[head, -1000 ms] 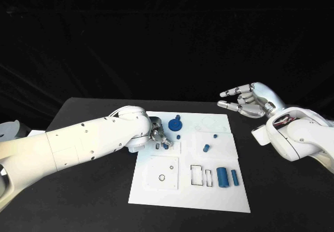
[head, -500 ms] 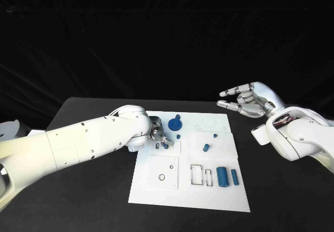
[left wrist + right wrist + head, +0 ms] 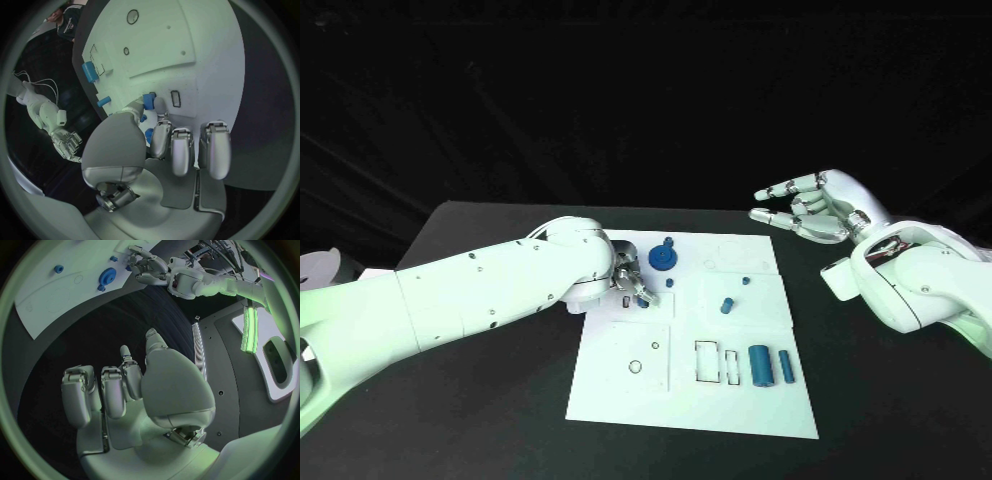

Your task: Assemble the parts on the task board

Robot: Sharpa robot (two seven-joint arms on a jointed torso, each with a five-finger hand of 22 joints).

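The white task board (image 3: 625, 400) lies mid-table. My left hand (image 3: 626, 282) is low over its far left part and pinches a small blue part (image 3: 149, 101) between thumb and a fingertip, beside a small rectangular slot (image 3: 175, 98). A blue gear (image 3: 664, 260) stands just right of that hand, with a small blue peg (image 3: 672, 283) near it. A blue piece (image 3: 727, 306) lies mid-board. A large blue cylinder (image 3: 760, 366) and a thinner one (image 3: 788, 366) lie at the near right. My right hand (image 3: 813, 208) is raised beyond the board's far right corner, fingers apart, holding nothing.
Two rectangular slots (image 3: 710, 362) sit left of the cylinders, and round holes (image 3: 636, 367) mark the near-left panel. Black table (image 3: 488, 420) surrounds the board. From the right wrist view the gear (image 3: 107, 276) and my left hand (image 3: 147, 265) show far off.
My left hand's fingers have stayed in place over the board with the small blue part. The right hand has stayed where it was.
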